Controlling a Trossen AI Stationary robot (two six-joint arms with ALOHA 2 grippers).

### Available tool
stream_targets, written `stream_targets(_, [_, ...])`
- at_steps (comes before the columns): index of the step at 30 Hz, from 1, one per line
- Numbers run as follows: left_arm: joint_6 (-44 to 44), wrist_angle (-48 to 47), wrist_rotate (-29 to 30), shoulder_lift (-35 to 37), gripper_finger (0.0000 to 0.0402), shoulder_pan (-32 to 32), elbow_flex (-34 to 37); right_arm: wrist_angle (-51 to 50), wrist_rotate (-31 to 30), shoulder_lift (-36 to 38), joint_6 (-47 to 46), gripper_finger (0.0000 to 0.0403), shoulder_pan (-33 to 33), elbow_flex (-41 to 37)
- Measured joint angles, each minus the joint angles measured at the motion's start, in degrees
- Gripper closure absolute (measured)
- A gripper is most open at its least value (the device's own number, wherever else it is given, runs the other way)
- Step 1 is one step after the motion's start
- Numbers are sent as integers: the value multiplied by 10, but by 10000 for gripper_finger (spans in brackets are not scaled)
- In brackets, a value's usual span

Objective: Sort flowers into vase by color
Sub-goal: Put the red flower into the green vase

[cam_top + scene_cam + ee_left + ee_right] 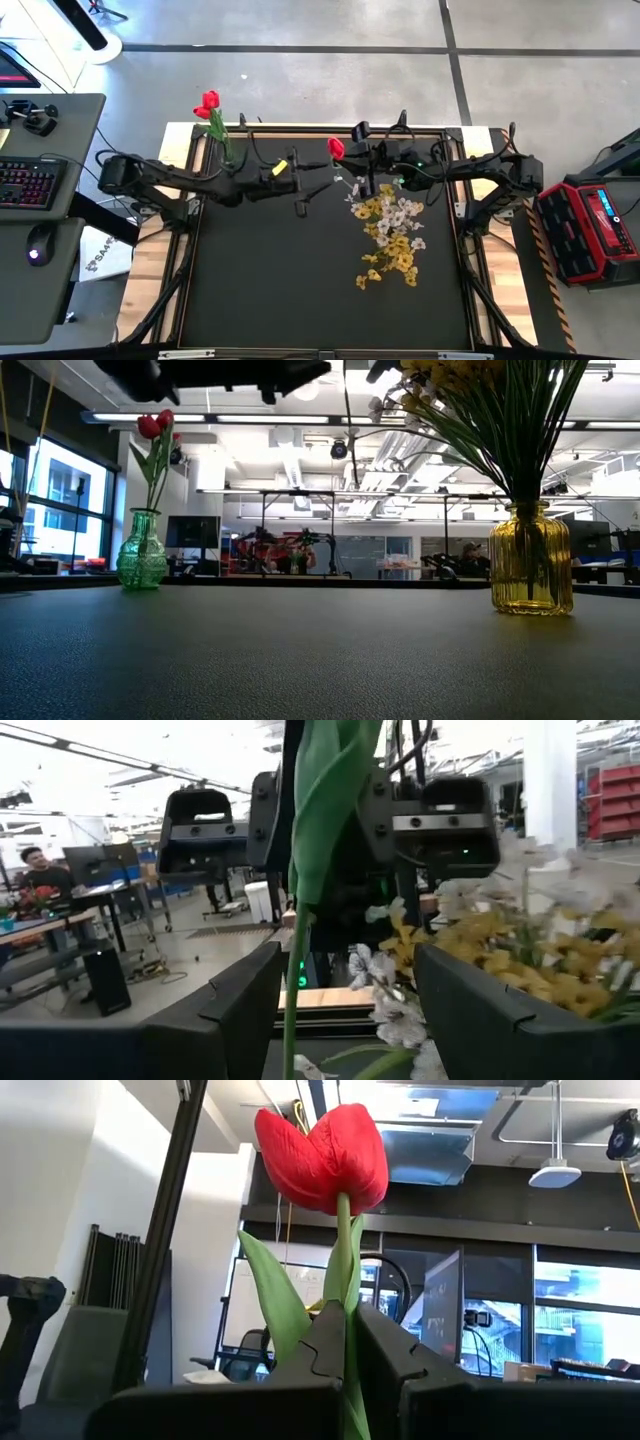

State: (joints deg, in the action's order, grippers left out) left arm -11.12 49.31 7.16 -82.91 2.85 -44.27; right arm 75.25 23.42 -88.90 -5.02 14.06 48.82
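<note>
Dark fingers of the right hand (345, 1350) fill the foreground of the right wrist view, pinched shut on the green stem of a red fabric tulip (322, 1155) that stands upright above them. From overhead this tulip (336, 148) is held in the air near the far edge of the black counter (270, 280), between the two arms. The left hand (300, 205) sits just beside it with its fingers spread; in its own wrist view the stem hangs between the fingers without either visibly touching it, so it grips nothing.

The handover looks still to come, with the right hand as sole carrier. The risk, as I judge it, is the handover: the ribbed green glass vase (141, 550), which already holds red tulips (208, 106), stands at the far left corner, well apart from the right arm, so the left hand has to take the stem first. A thin stem held in a pinch may also swivel and miss the narrow neck.

Counted: two vases, the green one and a ribbed yellow glass vase (531, 558) holding the mixed yellow and whitish spray flowers (392, 232). Two red tulips appear to stand in the green vase, plus one in the air.
</note>
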Motion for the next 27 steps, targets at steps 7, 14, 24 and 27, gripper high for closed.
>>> stream_targets(7, [-27,2,8,-37,186,9,-37,-14,1,0,0,403,0,0])
stream_targets(14, [-49,-6,-11,-38,206,9,-50,-23,1,0,6,403,0,0])
stream_targets(24, [-55,-30,-26,-38,289,9,-69,-28,1,0,6,403,0,0])
stream_targets(27, [-70,-32,-26,-38,312,9,-69,-30,2,0,6,403,0,0])
